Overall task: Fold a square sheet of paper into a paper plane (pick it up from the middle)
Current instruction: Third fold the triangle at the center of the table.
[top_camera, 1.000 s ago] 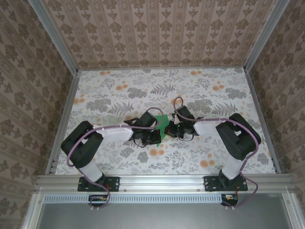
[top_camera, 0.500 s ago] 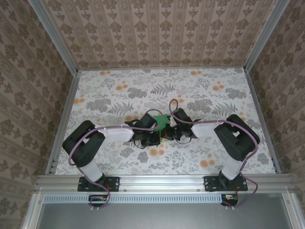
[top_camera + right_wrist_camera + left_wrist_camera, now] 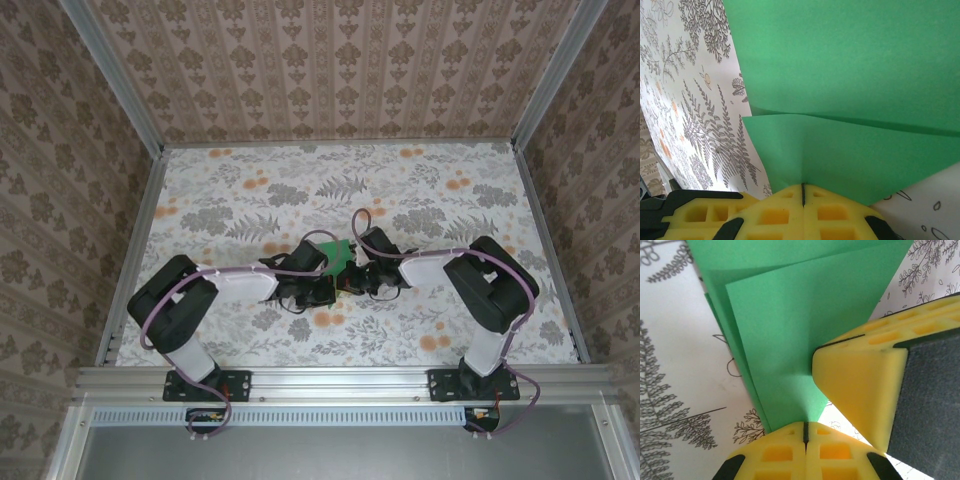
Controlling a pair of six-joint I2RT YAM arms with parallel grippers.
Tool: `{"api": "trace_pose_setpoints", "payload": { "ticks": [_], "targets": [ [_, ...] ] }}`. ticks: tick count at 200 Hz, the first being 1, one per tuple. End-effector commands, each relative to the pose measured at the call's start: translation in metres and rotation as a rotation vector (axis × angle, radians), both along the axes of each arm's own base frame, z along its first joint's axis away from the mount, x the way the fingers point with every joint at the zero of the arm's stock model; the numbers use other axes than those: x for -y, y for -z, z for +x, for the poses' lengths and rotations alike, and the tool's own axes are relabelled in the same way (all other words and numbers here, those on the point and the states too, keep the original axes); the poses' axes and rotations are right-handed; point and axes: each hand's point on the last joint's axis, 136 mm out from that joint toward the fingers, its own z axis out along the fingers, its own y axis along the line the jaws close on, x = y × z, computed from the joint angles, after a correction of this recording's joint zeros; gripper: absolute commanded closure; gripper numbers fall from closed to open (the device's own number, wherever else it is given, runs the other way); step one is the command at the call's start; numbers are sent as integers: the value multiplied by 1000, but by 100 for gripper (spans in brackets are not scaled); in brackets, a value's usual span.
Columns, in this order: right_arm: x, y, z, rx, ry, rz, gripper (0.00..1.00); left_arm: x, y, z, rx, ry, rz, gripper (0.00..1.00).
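This looks like a robot test cell in a lab. Bare aluminium rails (image 3: 340,378) edge a worktop under floral cloth (image 3: 230,190), boxed in by wallpaper-patterned panels (image 3: 340,70).

There is 1 square sheet of paper (image 3: 339,255), 1 floral cloth (image 3: 300,190) under it, and 2 arms: the left arm (image 3: 240,282) and the right arm (image 3: 432,268).

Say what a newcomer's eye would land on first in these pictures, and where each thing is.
The thin bright green sheet of paper, already creased into layers, stands out at the middle of the grey-and-orange floral cloth. The left gripper and the right gripper, both yellow-tipped, meet there from opposite sides, each shut on an edge of the paper.
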Motion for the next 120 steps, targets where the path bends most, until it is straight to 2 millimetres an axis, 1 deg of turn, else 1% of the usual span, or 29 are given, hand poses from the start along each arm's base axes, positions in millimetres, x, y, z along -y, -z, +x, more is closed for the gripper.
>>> {"api": "trace_pose_setpoints", "payload": {
  "ticks": [1, 35, 52, 75, 98, 106, 120],
  "targets": [
    [20, 18, 5, -24, 13, -76, 98, -39, 33, -26, -106, -38, 171, 100],
    [39, 17, 30, -4, 53, -80, 97, -53, 43, -40, -161, -44, 221, 100],
    [50, 19, 44, -7, 82, -91, 97, -56, 45, -44, -175, -48, 228, 100],
    [65, 18, 61, -7, 129, -101, 97, -56, 46, -44, -176, -46, 228, 100],
    [70, 4, 71, 23, 145, -102, 97, -53, 44, -42, -167, -41, 221, 100],
    [68, -5, 73, 39, 142, -87, 97, -52, 43, -41, -163, -39, 221, 100],
    [63, -19, 71, 62, 131, -50, 97, -50, 42, -39, -158, -35, 216, 100]
  ]
}}
